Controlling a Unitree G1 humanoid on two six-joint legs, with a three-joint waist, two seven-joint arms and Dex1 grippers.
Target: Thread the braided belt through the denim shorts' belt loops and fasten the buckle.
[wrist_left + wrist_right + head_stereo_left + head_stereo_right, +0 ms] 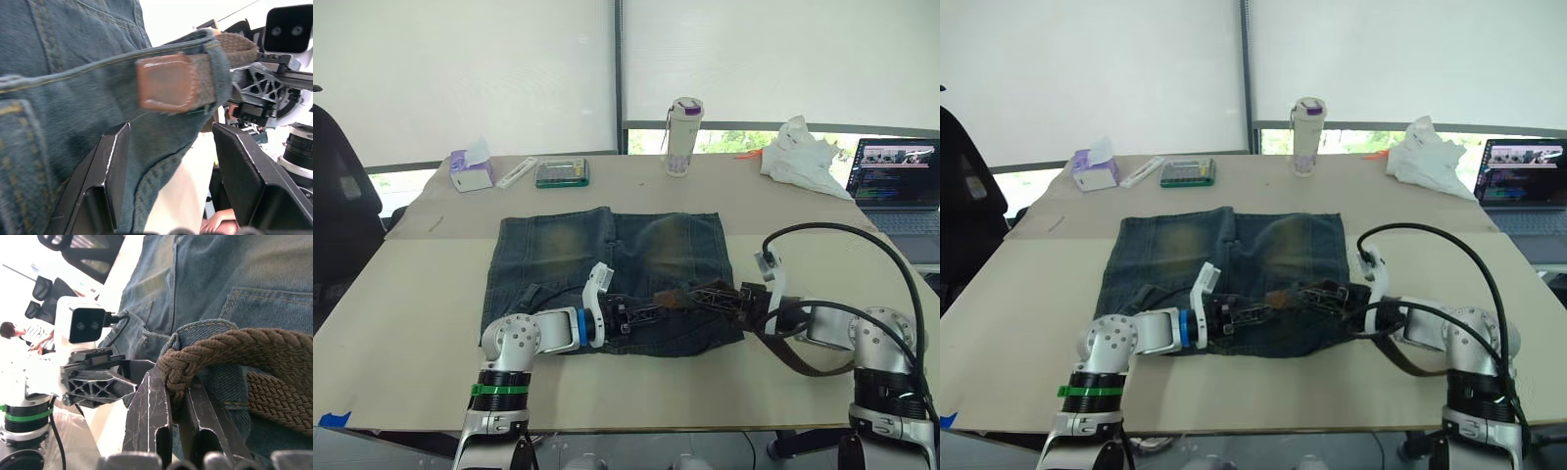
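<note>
My denim shorts (607, 274) lie flat on the table, faded blue-grey with yellowish worn patches on both legs, waistband toward me. The braided belt (234, 352) runs along that waistband, its brown leather tip (166, 83) poking out of a belt loop (217, 63), and its free length curves off the shorts' right side.

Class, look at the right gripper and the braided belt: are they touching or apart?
Touching. In the right wrist view, the right gripper has its two fingers closed on a fold of the braided belt.

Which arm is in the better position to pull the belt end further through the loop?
Probably left. The left gripper is open just under the belt end, which pokes out of a loop on the shorts. The right gripper is shut on the belt behind it, feeding.
</note>
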